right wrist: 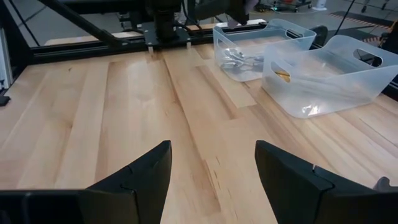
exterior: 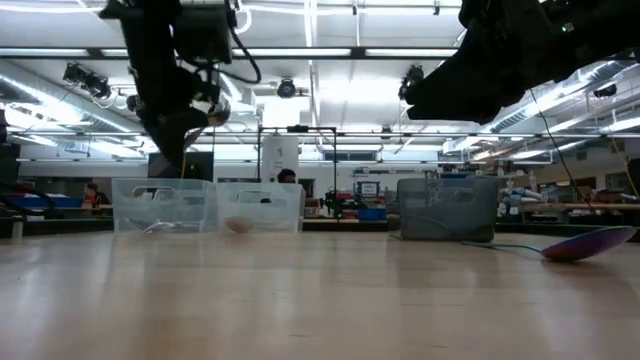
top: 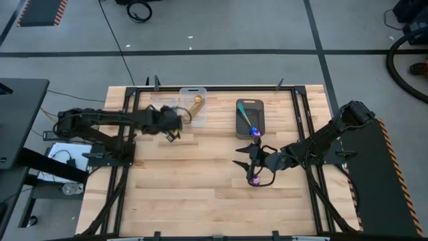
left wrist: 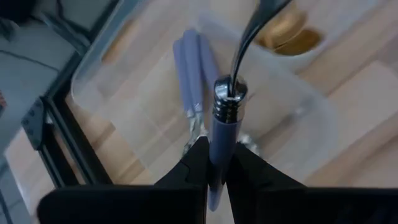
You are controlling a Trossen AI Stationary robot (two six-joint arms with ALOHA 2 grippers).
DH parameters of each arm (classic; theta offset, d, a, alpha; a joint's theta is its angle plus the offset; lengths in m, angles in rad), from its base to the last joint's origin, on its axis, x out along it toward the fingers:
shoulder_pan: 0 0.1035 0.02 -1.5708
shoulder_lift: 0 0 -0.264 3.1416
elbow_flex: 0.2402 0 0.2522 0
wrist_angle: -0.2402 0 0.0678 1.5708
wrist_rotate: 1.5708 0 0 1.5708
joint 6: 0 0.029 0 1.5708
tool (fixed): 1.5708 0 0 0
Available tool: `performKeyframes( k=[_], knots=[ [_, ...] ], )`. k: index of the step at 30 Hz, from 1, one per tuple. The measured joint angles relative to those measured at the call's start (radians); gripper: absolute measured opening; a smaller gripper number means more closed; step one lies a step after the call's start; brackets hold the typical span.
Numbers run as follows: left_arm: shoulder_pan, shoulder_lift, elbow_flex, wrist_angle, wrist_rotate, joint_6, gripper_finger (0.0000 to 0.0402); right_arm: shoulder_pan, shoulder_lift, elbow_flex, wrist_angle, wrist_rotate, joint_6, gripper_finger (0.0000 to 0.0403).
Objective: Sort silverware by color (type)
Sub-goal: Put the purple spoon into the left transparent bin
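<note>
My left gripper [left wrist: 217, 163] is shut on a silver spoon with a lavender handle [left wrist: 225, 118]. It hangs over the left clear bin [top: 162, 107], where three more lavender-handled pieces [left wrist: 191, 68] lie. Gold spoons [left wrist: 287, 34] rest in the neighbouring clear bin [top: 194, 102]. A blue-purple spoon with a teal handle [top: 250, 122] lies in the dark grey bin [top: 259, 107]. Another iridescent purple spoon [top: 254, 179] lies flat on the table, its bowl [exterior: 585, 243] clear in the low view. My right gripper [right wrist: 212, 177] is open just beyond it, over bare wood. My left gripper pinches the spoon's lavender handle [left wrist: 219, 146] between its two fingers, just behind the metal collar. The spoon runs forward along the fingers, its silver neck and bowl ahead of them. It is lifted clear above the clear bin.
The two clear bins [right wrist: 292, 59] stand side by side at the table's far left, the dark grey bin [exterior: 447, 207] to their right. Black frame rails [top: 299, 114] run along the table's sides. The wooden middle [top: 194, 174] holds nothing.
</note>
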Motion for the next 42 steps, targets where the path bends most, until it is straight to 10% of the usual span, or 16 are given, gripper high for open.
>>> performKeyframes(
  k=[18,42],
  knots=[
    [0.484,0.149,0.0,0.071,0.529,0.31,0.0037,-0.028,0.0,0.0,0.002,-0.026,0.011,0.024],
    [0.486,0.33,0.002,0.067,0.535,0.311,0.0089,-0.031,0.0,0.0,-0.004,-0.052,0.018,0.024]
  ],
)
